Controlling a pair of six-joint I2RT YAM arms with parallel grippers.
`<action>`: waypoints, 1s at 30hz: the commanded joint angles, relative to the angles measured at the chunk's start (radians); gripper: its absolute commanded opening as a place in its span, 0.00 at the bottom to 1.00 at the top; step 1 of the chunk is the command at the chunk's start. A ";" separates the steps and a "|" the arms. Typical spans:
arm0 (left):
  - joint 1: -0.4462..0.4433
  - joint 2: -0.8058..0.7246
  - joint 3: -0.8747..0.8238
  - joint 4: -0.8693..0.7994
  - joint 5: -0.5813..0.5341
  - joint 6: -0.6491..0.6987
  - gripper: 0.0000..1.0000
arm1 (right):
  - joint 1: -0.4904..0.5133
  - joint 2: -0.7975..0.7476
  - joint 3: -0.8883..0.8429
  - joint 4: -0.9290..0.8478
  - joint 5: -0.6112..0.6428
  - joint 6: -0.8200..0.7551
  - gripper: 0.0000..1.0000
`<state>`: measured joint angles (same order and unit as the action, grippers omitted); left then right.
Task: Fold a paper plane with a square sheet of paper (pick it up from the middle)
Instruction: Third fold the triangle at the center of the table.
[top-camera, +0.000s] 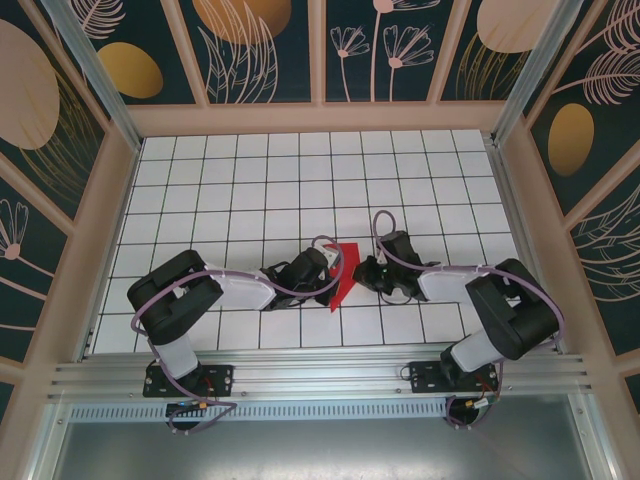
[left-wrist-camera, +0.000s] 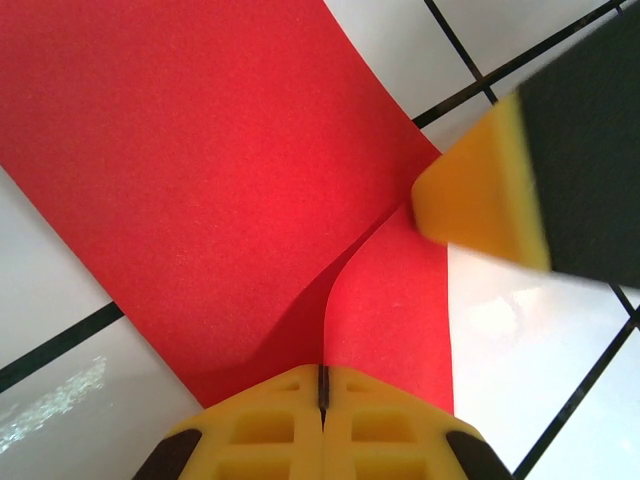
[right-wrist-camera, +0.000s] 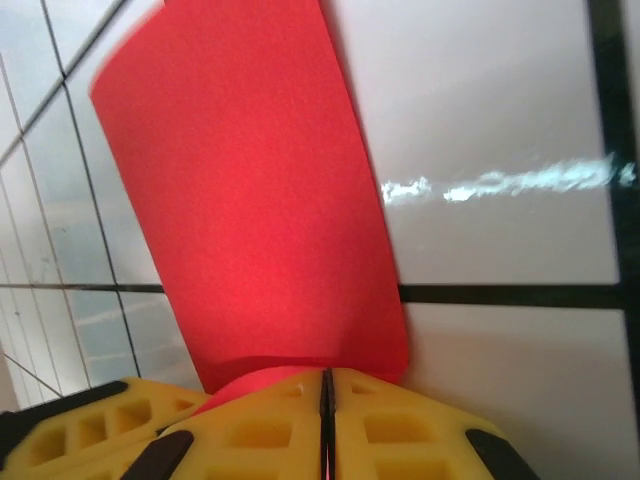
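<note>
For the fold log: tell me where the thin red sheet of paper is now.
In the top view the thin red sheet of paper sits creased at the table's front centre, held between the left gripper and the right gripper.

Black arms (top-camera: 181, 289), purple cables (top-camera: 377, 230), yellow pads (left-wrist-camera: 262, 432).

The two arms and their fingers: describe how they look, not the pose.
The left arm and right arm are black with pale grey-white middle links, lilac cables looping along them and black base plates. The left fingers and right fingers are blocky yellow with square recessed pockets and black corner inserts.
</note>
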<state>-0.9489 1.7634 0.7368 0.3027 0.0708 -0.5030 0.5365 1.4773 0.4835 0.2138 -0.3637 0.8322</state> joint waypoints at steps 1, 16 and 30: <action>0.004 0.016 -0.005 -0.040 0.001 0.000 0.01 | -0.042 -0.058 0.028 -0.016 -0.004 -0.031 0.12; 0.003 0.008 0.001 -0.050 -0.002 0.003 0.01 | -0.069 0.097 0.017 0.021 -0.009 -0.036 0.12; 0.004 -0.003 0.002 -0.054 0.000 0.002 0.02 | -0.055 -0.048 0.041 0.007 -0.111 -0.056 0.14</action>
<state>-0.9489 1.7634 0.7368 0.3023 0.0704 -0.5030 0.4732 1.4471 0.5041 0.2115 -0.4294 0.7918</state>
